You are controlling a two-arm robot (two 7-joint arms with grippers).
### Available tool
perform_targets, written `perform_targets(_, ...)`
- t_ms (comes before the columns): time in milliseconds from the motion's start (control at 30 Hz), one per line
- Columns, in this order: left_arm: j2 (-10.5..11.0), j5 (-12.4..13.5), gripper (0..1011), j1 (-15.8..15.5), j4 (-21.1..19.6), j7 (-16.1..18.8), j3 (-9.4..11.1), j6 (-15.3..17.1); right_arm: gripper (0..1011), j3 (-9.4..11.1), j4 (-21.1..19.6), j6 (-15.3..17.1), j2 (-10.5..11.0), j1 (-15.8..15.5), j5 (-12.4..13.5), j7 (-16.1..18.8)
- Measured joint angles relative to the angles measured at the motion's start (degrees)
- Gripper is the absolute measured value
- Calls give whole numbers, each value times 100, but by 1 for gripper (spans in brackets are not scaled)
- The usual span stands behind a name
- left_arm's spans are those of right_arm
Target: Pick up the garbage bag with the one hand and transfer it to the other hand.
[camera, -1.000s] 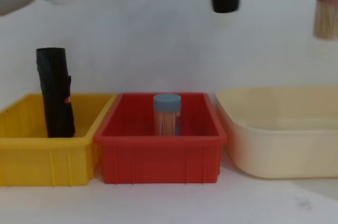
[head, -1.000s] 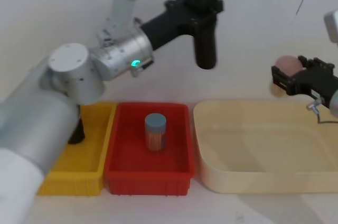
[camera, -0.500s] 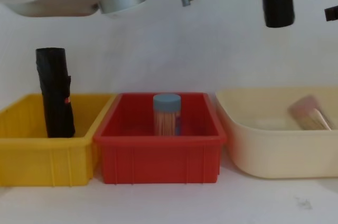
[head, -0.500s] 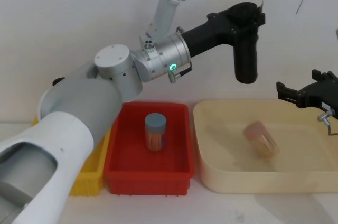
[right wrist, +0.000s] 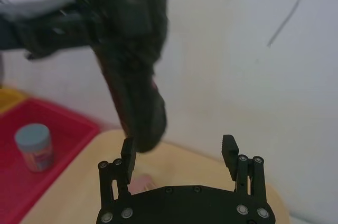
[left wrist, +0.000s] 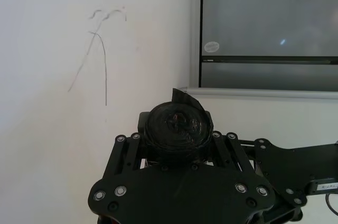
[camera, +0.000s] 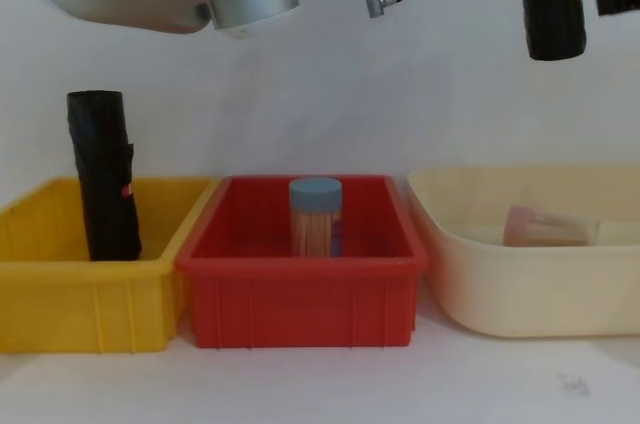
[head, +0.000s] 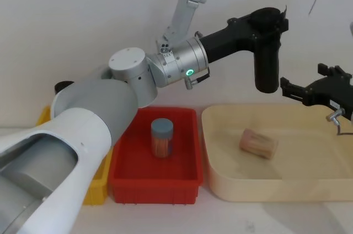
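Bright, even light; faint shadow under red bin [camera: 305, 294], chest view lower ctr; glint on dark pane [left wrist: 269, 18], left wrist view upper rt.

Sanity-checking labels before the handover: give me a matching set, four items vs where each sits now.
Items: 1 garbage bag; 2 second black roll; 3 blue-lidded jar; 4 pinkish block.
Places: A red bin; B beige tub; C left pincer, aloft; D yellow bin.
Pairs: 1-C, 2-D, 3-A, 4-B. Right pincer is open near the bag's lower end.
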Motion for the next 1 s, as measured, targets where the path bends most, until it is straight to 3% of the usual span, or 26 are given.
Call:
perform_targets(533, -113, -83, 529, -139, 315, -118, 46, -75, 999, -174, -58, -148, -100, 173, 178, 267)
perform_targets(1000, -141, -100, 529, -172, 387, -146, 55, -91, 999, -475, 354, -255, -230, 494, 160, 313)
